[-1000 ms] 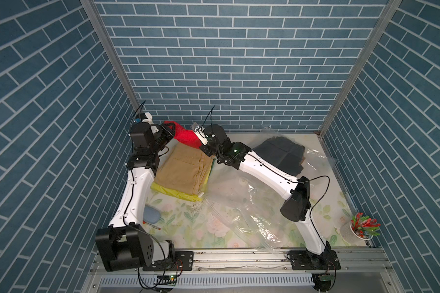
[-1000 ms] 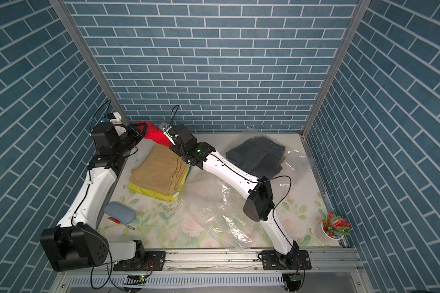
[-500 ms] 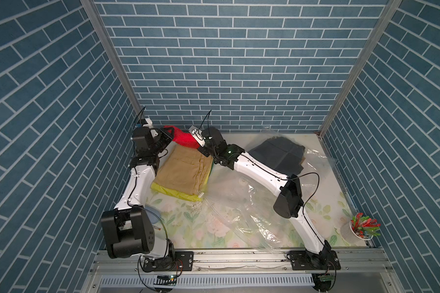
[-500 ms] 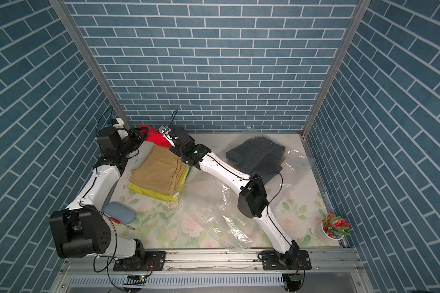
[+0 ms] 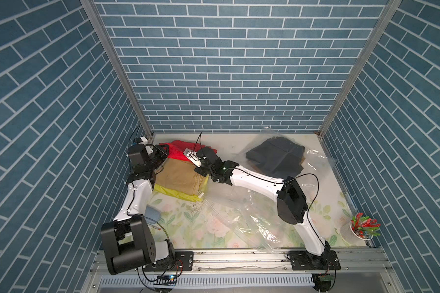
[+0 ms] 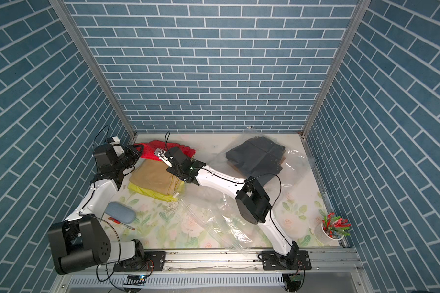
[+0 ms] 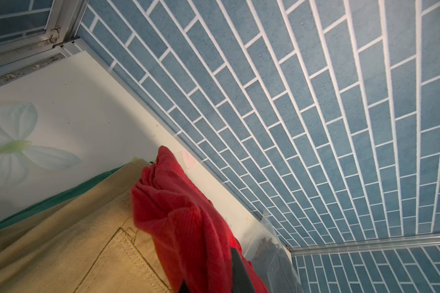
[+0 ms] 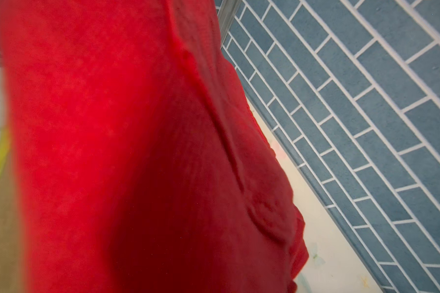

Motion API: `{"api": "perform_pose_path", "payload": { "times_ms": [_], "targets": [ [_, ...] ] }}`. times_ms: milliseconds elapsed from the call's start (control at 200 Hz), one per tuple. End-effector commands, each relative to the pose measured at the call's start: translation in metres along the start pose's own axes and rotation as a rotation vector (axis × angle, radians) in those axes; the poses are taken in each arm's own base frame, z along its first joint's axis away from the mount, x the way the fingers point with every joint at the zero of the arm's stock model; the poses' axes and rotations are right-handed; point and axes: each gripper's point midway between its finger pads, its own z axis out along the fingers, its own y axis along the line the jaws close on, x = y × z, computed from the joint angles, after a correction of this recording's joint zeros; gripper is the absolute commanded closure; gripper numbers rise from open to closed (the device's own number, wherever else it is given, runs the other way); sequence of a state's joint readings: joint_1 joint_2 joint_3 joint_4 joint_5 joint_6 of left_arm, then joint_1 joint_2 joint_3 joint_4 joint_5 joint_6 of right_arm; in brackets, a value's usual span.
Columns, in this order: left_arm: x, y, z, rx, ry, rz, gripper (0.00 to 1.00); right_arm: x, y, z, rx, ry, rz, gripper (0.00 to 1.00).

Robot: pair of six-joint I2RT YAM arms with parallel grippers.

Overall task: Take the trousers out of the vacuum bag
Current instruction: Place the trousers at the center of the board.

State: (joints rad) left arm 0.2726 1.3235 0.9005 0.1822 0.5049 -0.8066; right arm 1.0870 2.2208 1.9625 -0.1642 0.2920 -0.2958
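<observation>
The red trousers lie bunched at the back left, just behind a stack topped by beige trousers over yellow ones. My left gripper is shut on the red cloth's left end. Its black finger shows among the red folds. My right gripper grips the right end, and red cloth covers its jaws. Black trousers lie inside the clear vacuum bag at the back right.
A blue-grey pouch and a red pen lie by the left arm's base. A cup of coloured pens stands at the front right. The brick walls stand close behind and beside both grippers. A green edge shows under the beige trousers.
Both grippers have come down with the red trousers between them. The cloth now rests low behind the beige stack, and the left arm has folded lower.
</observation>
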Motion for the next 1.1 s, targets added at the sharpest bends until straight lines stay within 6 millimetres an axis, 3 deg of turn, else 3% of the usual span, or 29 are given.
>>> {"api": "perform_pose_path", "payload": {
  "times_ms": [0, 300, 520, 825, 1095],
  "targets": [
    [-0.021, 0.028, -0.011, -0.105, -0.091, 0.046, 1.00, -0.046, -0.011, -0.042, 0.023, -0.127, 0.089, 1.00],
    [0.000, 0.075, -0.026, -0.236, -0.064, 0.038, 1.00, -0.022, 0.021, -0.047, 0.019, -0.081, 0.051, 0.98],
    [0.013, 0.105, -0.030, -0.318, -0.029, 0.028, 1.00, -0.021, 0.040, -0.058, -0.025, -0.094, 0.052, 0.93],
    [0.014, 0.125, -0.029, -0.360, -0.015, 0.014, 1.00, -0.025, 0.073, -0.070, -0.147, -0.120, 0.069, 0.67],
    [0.014, 0.136, -0.035, -0.392, -0.031, -0.007, 0.97, -0.019, 0.076, -0.087, -0.192, -0.135, 0.102, 0.47]
  ]
}}
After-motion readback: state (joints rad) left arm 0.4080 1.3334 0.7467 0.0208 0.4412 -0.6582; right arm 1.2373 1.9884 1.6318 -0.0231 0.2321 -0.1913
